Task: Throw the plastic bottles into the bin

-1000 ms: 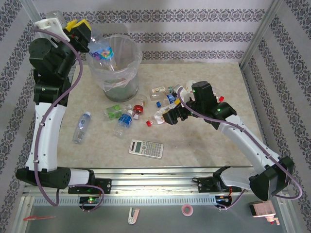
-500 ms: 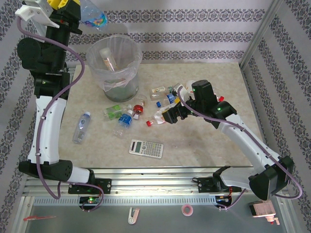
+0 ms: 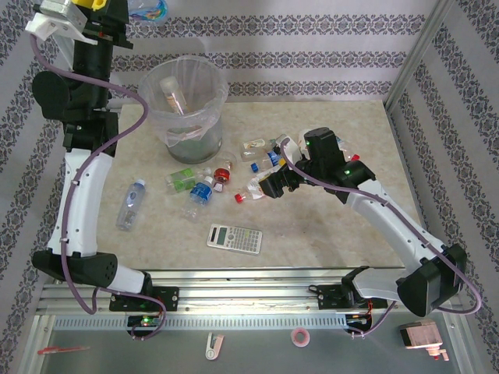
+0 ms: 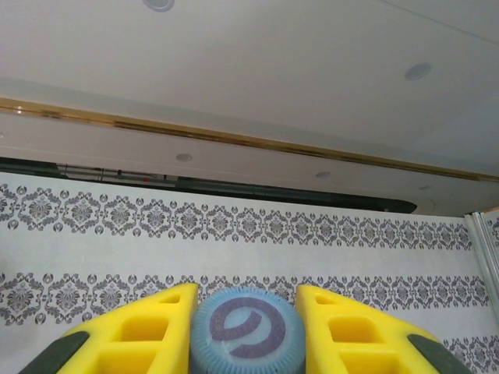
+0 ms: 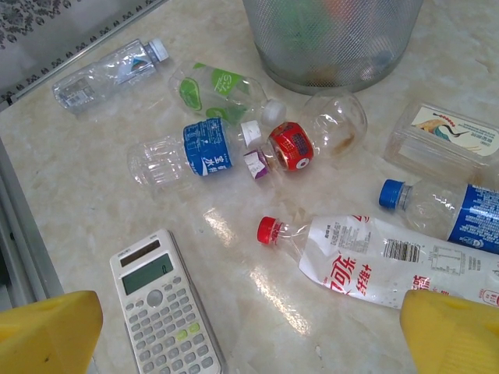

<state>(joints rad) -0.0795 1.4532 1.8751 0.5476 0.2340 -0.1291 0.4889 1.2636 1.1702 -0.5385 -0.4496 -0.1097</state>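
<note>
As L gripper (image 4: 245, 300) pinches bottle (image 4: 245, 336) (high), bin (image 3: 207, 117) gapes.

A flat grey calculator (image 3: 234, 238) lies face up on the beige, marble-patterned counter (image 3: 335, 241), near its front edge and slightly askew, with its display end toward the left. In the right wrist view its keys are pale, a few of them green. Wallpaper (image 3: 312, 56) with dark damask bands backs the counter. A metal rail (image 3: 257, 300) runs along the front. Below it lie a pink ring (image 3: 300, 336), a small white clip-like piece (image 3: 214, 346), a thin red object (image 3: 58, 350) and a copper-coloured block (image 3: 421, 335). The left wrist view shows a white ceiling (image 4: 273, 70) edged by a gold strip (image 4: 234, 139).
</note>
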